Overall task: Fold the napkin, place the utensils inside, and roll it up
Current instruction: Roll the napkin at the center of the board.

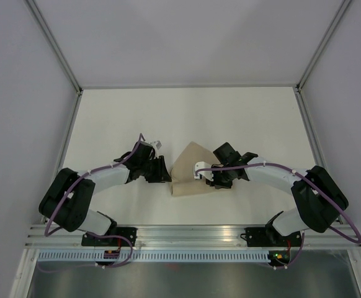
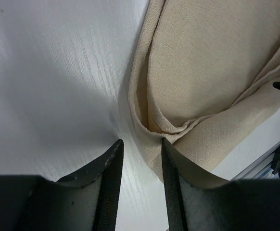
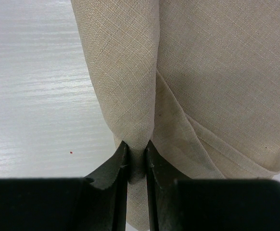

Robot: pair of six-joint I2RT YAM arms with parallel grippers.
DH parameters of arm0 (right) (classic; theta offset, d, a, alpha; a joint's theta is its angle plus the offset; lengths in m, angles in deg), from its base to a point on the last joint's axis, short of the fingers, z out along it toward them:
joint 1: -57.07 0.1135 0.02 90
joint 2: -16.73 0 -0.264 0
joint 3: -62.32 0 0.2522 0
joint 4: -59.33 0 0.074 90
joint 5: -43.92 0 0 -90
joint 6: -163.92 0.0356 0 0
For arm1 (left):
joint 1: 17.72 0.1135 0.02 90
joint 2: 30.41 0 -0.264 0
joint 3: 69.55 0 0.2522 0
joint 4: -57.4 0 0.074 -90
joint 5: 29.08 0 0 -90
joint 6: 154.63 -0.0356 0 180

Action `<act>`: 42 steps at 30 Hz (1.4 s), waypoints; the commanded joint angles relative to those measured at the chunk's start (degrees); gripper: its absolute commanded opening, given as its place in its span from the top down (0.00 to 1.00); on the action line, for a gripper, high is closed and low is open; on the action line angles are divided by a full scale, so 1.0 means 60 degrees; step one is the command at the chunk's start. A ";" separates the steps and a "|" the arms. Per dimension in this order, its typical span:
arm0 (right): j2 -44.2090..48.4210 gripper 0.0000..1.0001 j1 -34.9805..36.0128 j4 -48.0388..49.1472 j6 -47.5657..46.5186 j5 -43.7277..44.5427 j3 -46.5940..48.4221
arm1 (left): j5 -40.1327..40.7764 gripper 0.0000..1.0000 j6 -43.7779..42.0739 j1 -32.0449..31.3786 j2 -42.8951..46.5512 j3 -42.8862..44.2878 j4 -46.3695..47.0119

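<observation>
The tan-beige napkin (image 1: 190, 174) lies bunched and folded over in the middle of the white table, between the two arms. My left gripper (image 1: 163, 171) sits at its left edge; in the left wrist view the gripper (image 2: 140, 144) is open, with bare table between the fingers and the napkin's folded edge (image 2: 154, 144) touching the right finger. My right gripper (image 1: 214, 177) is over the napkin's right side. In the right wrist view this gripper (image 3: 137, 147) is shut on a pinched fold of the napkin (image 3: 130, 86). The utensils are out of view.
Grey enclosure walls and a metal frame (image 1: 66, 152) bound the white table (image 1: 168, 112). A slotted rail (image 1: 187, 254) runs along the near edge by the arm bases. Purple cables (image 1: 348, 220) loop around both arms.
</observation>
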 commanded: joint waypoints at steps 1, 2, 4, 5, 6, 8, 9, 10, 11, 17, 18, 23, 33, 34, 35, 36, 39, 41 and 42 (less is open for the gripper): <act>-0.0787 0.95 -0.0020 -0.0188 -0.0083 0.1157 -0.0641 | -0.0198 0.58 -0.0277 0.0010 -0.0359 0.0504 0.0129; -0.0787 0.95 -0.0020 -0.0188 -0.0083 0.1157 -0.0641 | -0.0212 0.58 -0.0321 0.0010 -0.0447 0.0534 0.0129; -0.0787 0.95 -0.0005 -0.0173 -0.0083 0.1157 -0.0641 | -0.0256 0.59 -0.0351 0.0010 -0.0594 0.0622 0.0216; -0.0802 0.96 -0.0020 -0.0173 -0.0083 0.1143 -0.0627 | -0.0372 0.60 -0.0365 0.0010 -0.0609 0.0607 0.0289; -0.0831 0.96 -0.0020 -0.0144 -0.0083 0.1143 -0.0626 | -0.0446 0.60 -0.0366 0.0010 -0.0595 0.0607 0.0478; -0.0846 0.96 -0.0020 -0.0129 -0.0069 0.1128 -0.0627 | -0.0578 0.63 -0.0395 0.0010 -0.0551 0.0607 0.0597; -0.0875 0.96 -0.0005 -0.0144 -0.0083 0.1113 -0.0626 | -0.0622 0.64 -0.0395 0.0010 -0.0565 0.0622 0.0626; -0.0875 0.96 -0.0005 -0.0144 -0.0083 0.1084 -0.0626 | -0.0724 0.69 -0.0453 0.0010 -0.0609 0.0665 0.0627; -0.0860 0.96 -0.0020 -0.0129 -0.0083 0.1084 -0.0641 | -0.0812 0.71 -0.0482 0.0010 -0.0754 0.0782 0.0598; -0.0802 0.98 -0.0005 -0.0304 -0.0186 0.0880 -0.0612 | -0.1047 0.98 -0.0644 0.0010 -0.1618 0.1280 0.0480; -0.0802 0.99 -0.0020 -0.0334 -0.0215 0.0835 -0.0568 | -0.1062 0.98 -0.0658 0.0010 -0.1693 0.1339 0.0480; -0.0685 1.00 -0.0064 -0.1034 -0.0814 0.0163 -0.0378 | -0.0814 0.98 -0.0761 0.0039 -0.1957 0.1719 0.0247; -0.1693 1.00 -0.0283 -0.2852 -0.1898 -0.1171 0.0735 | -0.0593 0.98 -0.1010 0.0141 -0.2162 0.2335 -0.0339; -0.1826 1.00 -0.0298 -0.2941 -0.1929 -0.1186 0.0881 | -0.0593 0.98 -0.1010 0.0170 -0.2162 0.2336 -0.0340; -0.2030 1.00 -0.0327 -0.2971 -0.1944 -0.1129 0.0897 | -0.0564 0.98 -0.1010 0.0185 -0.2162 0.2336 -0.0355; -0.2148 1.00 -0.0356 -0.2985 -0.1929 -0.1012 0.0940 | -0.0564 0.98 -0.1010 0.0200 -0.2177 0.2336 -0.0384; -0.2807 1.00 -0.0546 -0.3247 -0.1680 -0.1054 0.1408 | -0.0593 0.98 -0.1083 0.0244 -0.2221 0.2350 -0.0413; -0.3261 0.99 -0.0664 -0.3599 -0.1695 -0.1302 0.1819 | -0.0652 0.98 -0.1127 0.0244 -0.2221 0.2394 -0.0443; -0.3364 1.00 -0.0693 -0.3615 -0.1680 -0.1289 0.1878 | -0.0608 0.98 -0.1142 0.0244 -0.2177 0.2394 -0.0457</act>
